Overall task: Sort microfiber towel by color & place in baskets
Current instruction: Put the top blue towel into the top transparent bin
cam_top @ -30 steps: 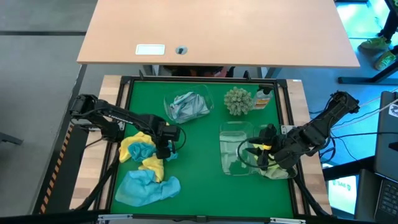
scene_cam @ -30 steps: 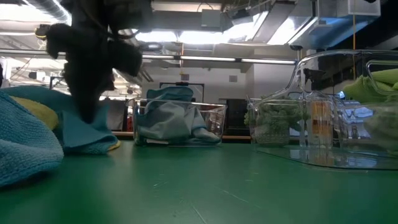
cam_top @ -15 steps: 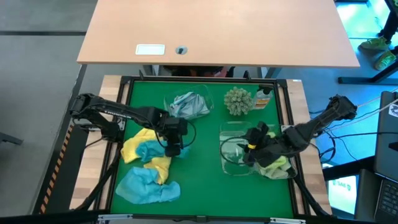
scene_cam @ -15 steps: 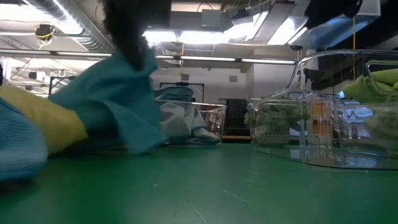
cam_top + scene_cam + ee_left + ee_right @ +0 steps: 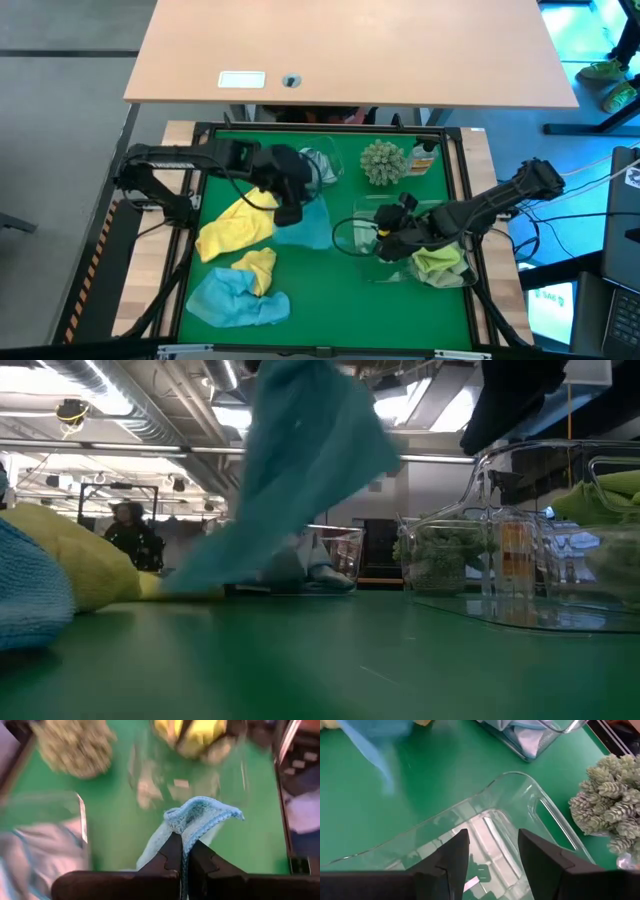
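My left gripper [image 5: 290, 207] is shut on a light blue towel [image 5: 308, 228] and stands over the table's middle-left, beside the far basket [image 5: 322, 162] that holds a pale grey-blue towel. Two yellow towels [image 5: 233, 230] [image 5: 257, 266] and another light blue one [image 5: 235, 300] lie near the left edge. My right gripper [image 5: 492, 857] is open, hovering over the empty clear basket [image 5: 510, 820] [image 5: 368, 245]. A lime green towel [image 5: 440, 265] lies in the right-hand basket. My left gripper pinches a raised fold of the light blue towel [image 5: 186, 827] between its two shut fingers [image 5: 172, 851]. The towel hangs slanting below the hold [image 5: 300, 460], and its lower end [image 5: 190, 575] reaches down by the yellow towel on the table. My right gripper: its fingers do not touch the empty basket.
A spiky grey-green ball [image 5: 382, 161] and a small orange-labelled bottle [image 5: 423, 158] stand at the far edge, right of the far basket. Bare green mat lies in the near middle [image 5: 330, 300]. A person [image 5: 130, 535] stands in the room behind.
My left gripper has risen and moved from the towel pile toward the table's middle and far side, pulling the light blue towel up off the yellow ones. My right gripper has moved left, away from the lime green towel, to above the empty basket.
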Controlling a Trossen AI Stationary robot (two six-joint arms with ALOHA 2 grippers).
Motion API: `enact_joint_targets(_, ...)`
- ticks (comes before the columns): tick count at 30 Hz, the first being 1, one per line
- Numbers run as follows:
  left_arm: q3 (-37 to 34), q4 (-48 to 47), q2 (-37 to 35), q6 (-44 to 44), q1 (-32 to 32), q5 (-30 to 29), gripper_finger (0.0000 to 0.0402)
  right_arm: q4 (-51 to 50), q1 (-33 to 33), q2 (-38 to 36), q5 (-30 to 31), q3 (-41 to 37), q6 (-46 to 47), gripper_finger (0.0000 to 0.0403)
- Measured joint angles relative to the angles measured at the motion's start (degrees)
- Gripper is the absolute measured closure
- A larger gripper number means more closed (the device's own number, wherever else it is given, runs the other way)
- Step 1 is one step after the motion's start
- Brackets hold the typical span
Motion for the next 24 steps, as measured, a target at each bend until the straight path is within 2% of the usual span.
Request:
enact_joint_targets(10,13.90,1.24,0.00,7.09,5.52,-6.13,0.0401,4.46,0.13,1.40,-0.82,0.00,-1.84,0.0233)
enact_joint_targets(16,19.80,3.66,-0.02,10.67,10.61,-7.16,0.0401,5.36,0.14,1.40,-0.93,0.00,-1.84,0.0233)
enact_joint_targets(24,22.03,5.94,-0.04,11.77,16.79,-7.14,0.0401,5.38,0.15,1.40,-0.90,0.00,-1.85,0.0233)
